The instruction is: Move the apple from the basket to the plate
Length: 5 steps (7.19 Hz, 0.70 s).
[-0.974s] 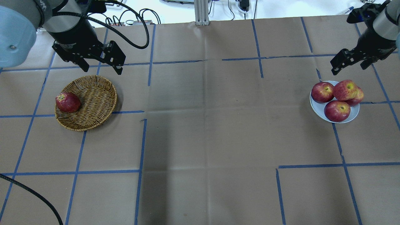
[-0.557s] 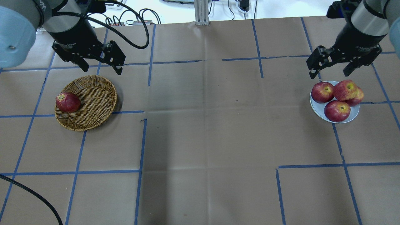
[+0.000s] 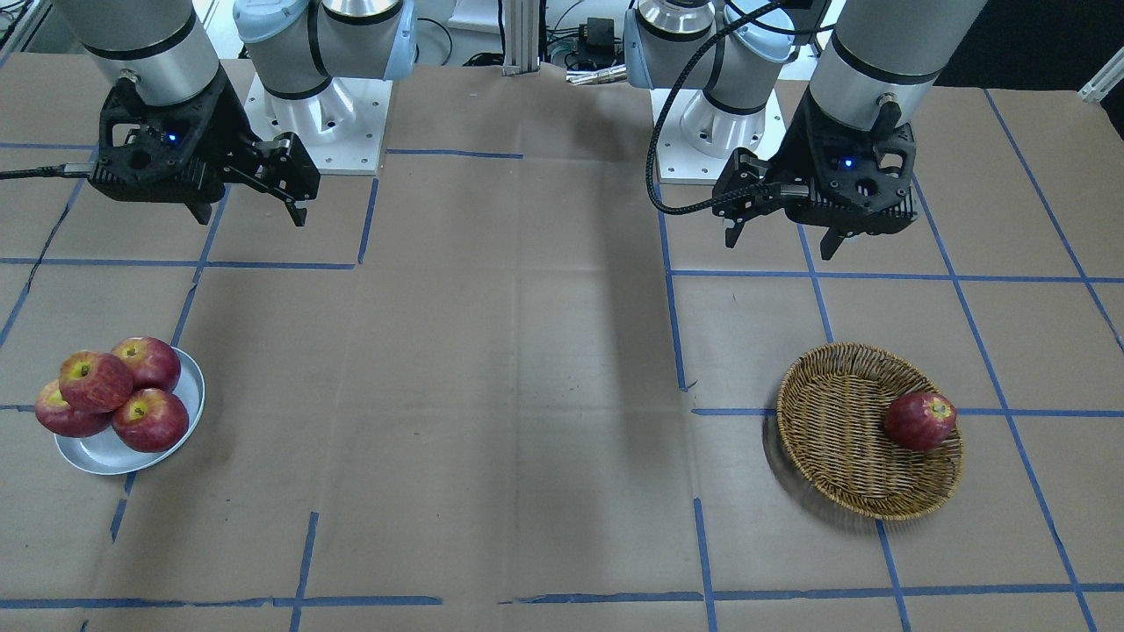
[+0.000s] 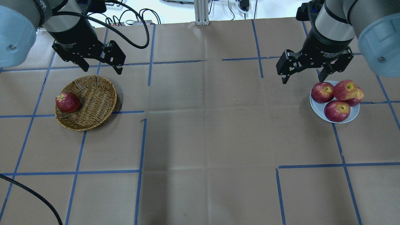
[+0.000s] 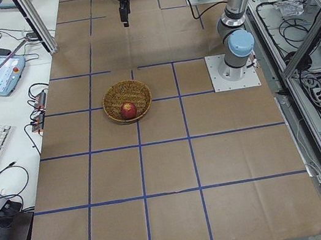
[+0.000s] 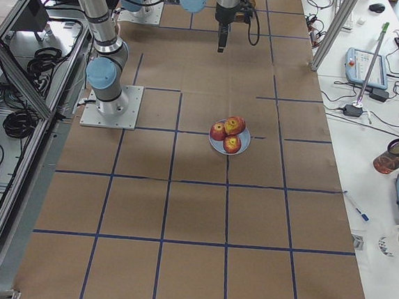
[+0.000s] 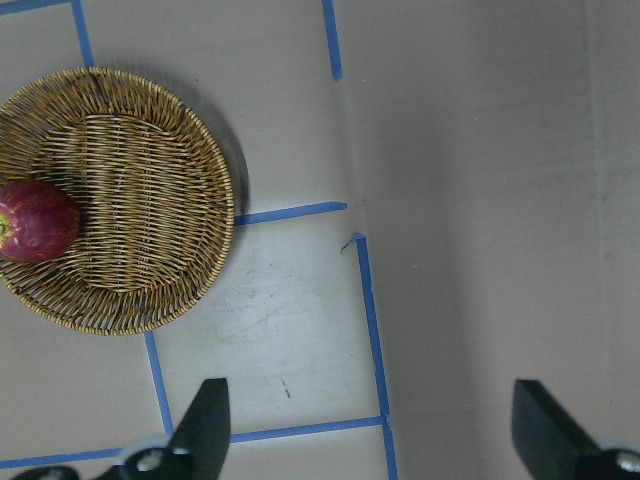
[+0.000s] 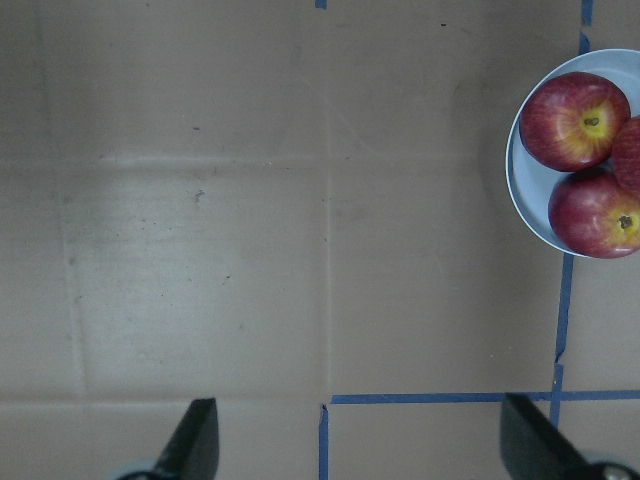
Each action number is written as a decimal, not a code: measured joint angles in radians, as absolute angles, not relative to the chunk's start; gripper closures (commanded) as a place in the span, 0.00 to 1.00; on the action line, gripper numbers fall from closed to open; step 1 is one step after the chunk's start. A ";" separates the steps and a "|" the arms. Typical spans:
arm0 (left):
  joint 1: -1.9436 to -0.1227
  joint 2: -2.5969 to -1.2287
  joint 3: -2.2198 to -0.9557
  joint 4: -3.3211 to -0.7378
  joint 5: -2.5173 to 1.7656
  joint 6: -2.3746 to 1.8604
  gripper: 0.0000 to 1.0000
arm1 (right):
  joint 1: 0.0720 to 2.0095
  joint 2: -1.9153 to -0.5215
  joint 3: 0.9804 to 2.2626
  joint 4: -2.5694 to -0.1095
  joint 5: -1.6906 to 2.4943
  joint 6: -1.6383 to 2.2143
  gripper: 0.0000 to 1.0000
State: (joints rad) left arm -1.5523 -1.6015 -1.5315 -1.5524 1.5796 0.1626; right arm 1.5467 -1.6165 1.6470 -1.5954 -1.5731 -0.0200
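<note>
Black right gripper [image 4: 303, 78], agape and empty, has swung left of the pale round plate [image 4: 317, 109]; left gripper [image 4: 102, 70] unmoved, likewise open and empty.

no text can be read (any print is blurred)

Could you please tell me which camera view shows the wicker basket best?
The left wrist view: the basket is largest there, weave sharp, though its left rim is cropped. The front-facing and overhead views show it whole but smaller; exterior left shows it tiny; the other two views miss it.
</note>
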 measured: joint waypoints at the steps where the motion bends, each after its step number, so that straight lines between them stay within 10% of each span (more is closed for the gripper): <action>1: -1.552 -1.601 -1.534 -1.552 1.580 0.163 0.01 | 1.549 -1.617 1.647 -1.595 -1.571 -0.019 0.00; 5: -1.552 -1.601 -1.538 -1.551 1.580 0.163 0.01 | 1.550 -1.618 1.647 -1.596 -1.566 -0.018 0.00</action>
